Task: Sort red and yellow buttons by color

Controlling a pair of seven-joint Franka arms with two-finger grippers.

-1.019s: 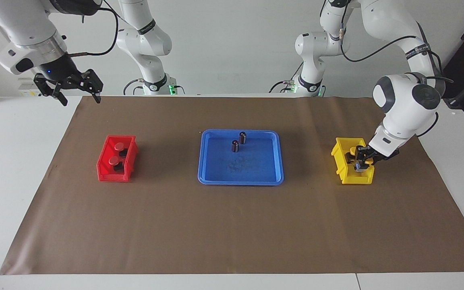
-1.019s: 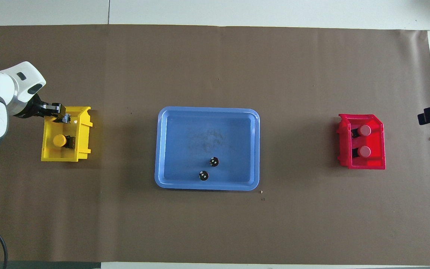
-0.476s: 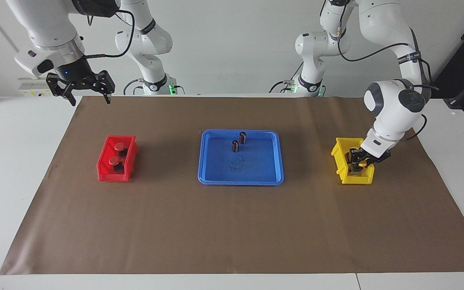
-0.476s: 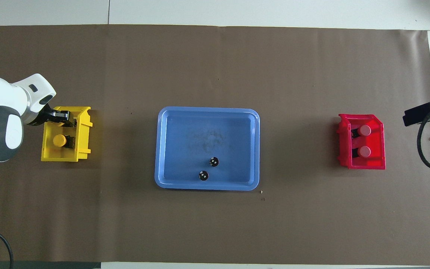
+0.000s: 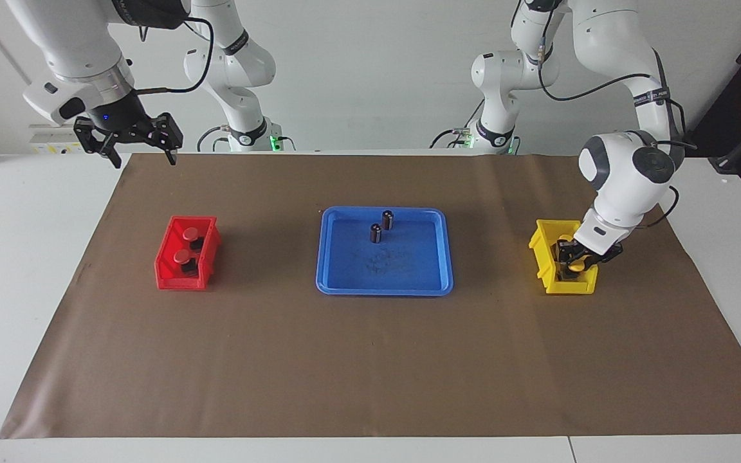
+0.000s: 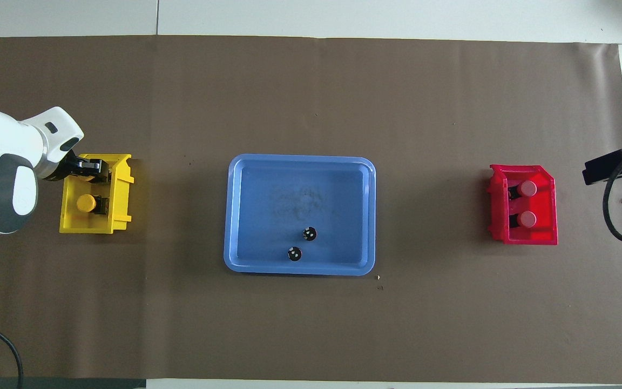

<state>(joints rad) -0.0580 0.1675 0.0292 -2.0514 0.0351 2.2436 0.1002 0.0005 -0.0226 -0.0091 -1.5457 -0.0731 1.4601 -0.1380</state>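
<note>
Two red buttons [image 5: 190,233] [image 5: 182,257] lie in the red bin [image 5: 163,273] toward the right arm's end; they also show in the overhead view [image 6: 527,188] [image 6: 527,218]. One yellow button [image 6: 85,203] lies in the yellow bin [image 6: 122,189] toward the left arm's end. My left gripper [image 5: 573,262] is down inside the yellow bin [image 5: 539,254], opening around the second yellow button [image 5: 577,262], in the part of the bin farther from the robots. My right gripper [image 5: 144,161] is open and empty, raised over the table at the right arm's end.
A blue tray [image 5: 383,287] sits mid-table between the bins and holds two dark capless cylinders [image 5: 387,219] [image 5: 375,233] at its end nearer the robots. Brown paper [image 5: 370,366] covers the table.
My left gripper has sunk lower into the yellow bin with the yellow button. My right gripper swung a little toward the table's middle and has since held still.
</note>
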